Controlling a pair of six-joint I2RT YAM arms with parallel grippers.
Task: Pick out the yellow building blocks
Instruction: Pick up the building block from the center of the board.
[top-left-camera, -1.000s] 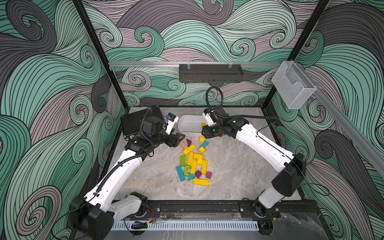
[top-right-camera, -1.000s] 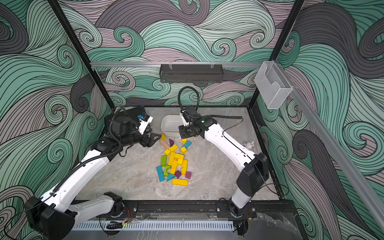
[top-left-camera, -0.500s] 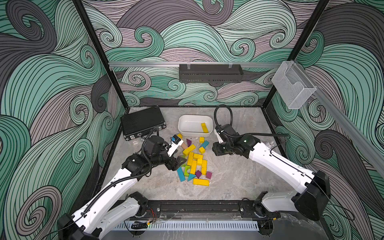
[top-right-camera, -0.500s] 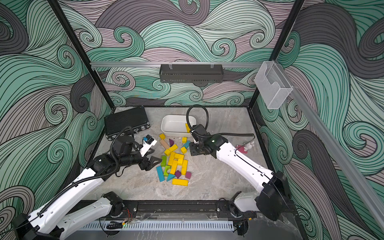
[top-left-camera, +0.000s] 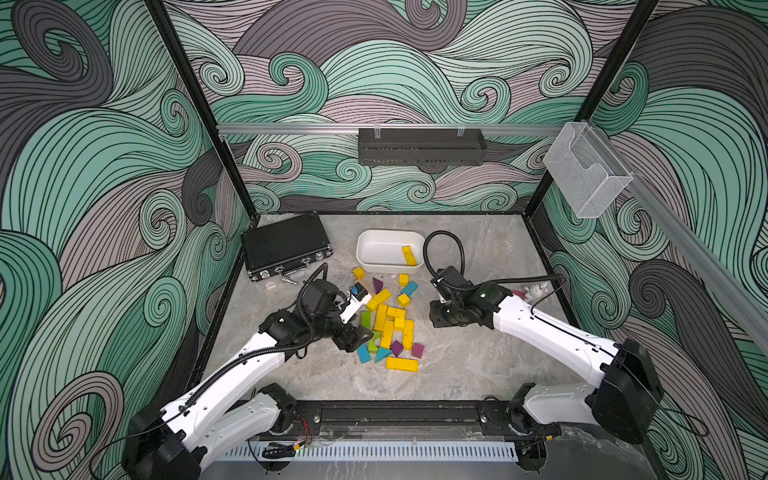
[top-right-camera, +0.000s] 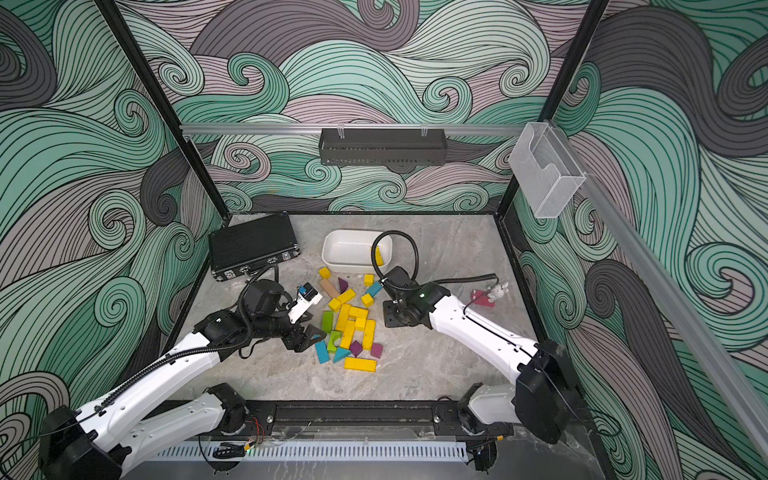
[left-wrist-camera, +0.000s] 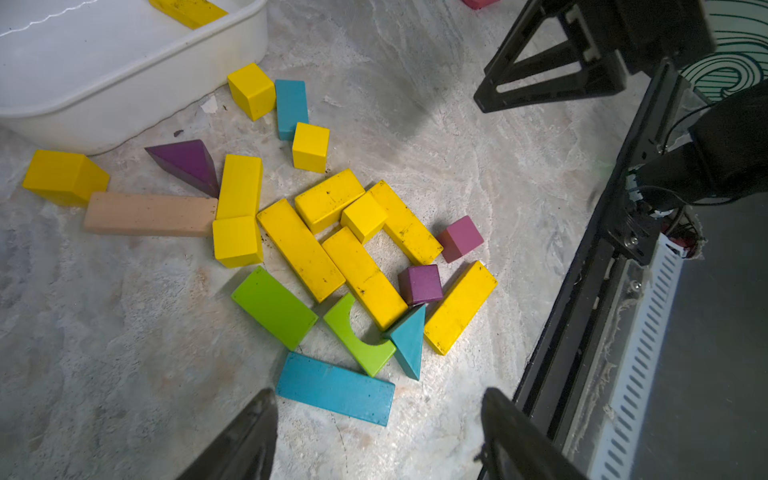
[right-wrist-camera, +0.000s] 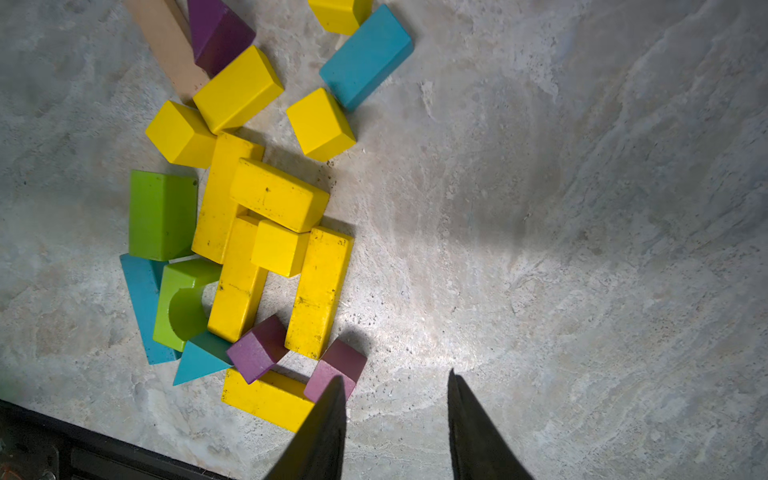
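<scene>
One yellow wooden bar (top-left-camera: 409, 255) lay in the white plastic tub (top-left-camera: 365, 266), upper centre; other yellow blocks (top-left-camera: 388, 328) lay outside. Both empty: left hand (left-wrist-camera: 379, 395) wide, right hand (right-wrist-camera: 397, 382) partly open.

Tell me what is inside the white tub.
One yellow bar lies inside the white tub, against its wall. Its floor is otherwise bare; in a top view a cable covers part of the bar.

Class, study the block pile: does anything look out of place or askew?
Yes: a white toy figure sits alone near the edge of the grey table.
</scene>
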